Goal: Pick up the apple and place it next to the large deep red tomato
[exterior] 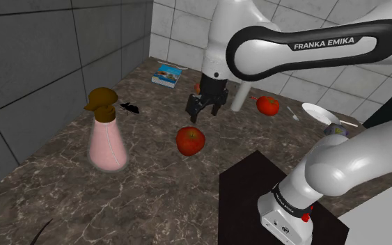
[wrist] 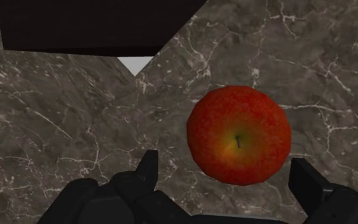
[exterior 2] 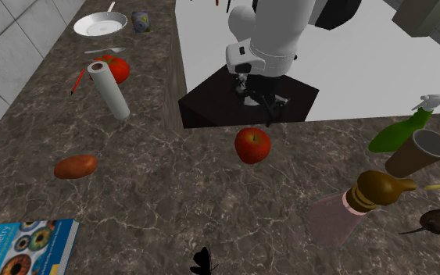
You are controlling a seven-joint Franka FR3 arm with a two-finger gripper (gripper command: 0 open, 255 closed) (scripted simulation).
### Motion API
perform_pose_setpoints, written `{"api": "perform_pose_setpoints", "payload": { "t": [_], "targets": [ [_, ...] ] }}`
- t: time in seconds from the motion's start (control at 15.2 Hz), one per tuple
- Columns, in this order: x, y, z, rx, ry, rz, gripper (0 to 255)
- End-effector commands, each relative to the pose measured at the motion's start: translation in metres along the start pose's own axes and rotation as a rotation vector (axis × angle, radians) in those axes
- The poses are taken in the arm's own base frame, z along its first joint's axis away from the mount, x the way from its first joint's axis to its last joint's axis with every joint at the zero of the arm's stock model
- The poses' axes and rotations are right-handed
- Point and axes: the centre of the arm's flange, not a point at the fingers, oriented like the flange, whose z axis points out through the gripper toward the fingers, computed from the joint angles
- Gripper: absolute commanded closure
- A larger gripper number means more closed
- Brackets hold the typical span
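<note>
Wrist view: our gripper (wrist: 224,162) over the red apple (wrist: 239,135) on the marbled counter (wrist: 75,114), jaws apart, not touching it

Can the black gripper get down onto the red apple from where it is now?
Probably yes. The black gripper hangs just above the round red apple, fingers open either side of it, with bare marbled countertop around the fruit.

White arm (exterior: 340,160), dark joints (exterior: 285,198), black jaws
</note>
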Motion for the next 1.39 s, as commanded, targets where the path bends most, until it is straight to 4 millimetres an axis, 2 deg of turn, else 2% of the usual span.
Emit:
{"api": "perform_pose_setpoints", "payload": {
  "t": [0.0, 0.07, 0.53, 1.06, 1.12, 1.32],
  "targets": [
    [0.004, -0.024, 0.013, -0.007, -0.009, 0.001, 0],
    [0.004, -0.024, 0.013, -0.007, -0.009, 0.001, 0],
    [0.003, -0.024, 0.053, -0.007, -0.009, 0.001, 0],
    [0.003, -0.024, 0.053, -0.007, -0.009, 0.001, 0],
    [0.003, -0.024, 0.053, -0.007, -0.009, 0.001, 255],
    [0.003, -0.024, 0.053, -0.007, -0.009, 0.001, 255]
  ]
}}
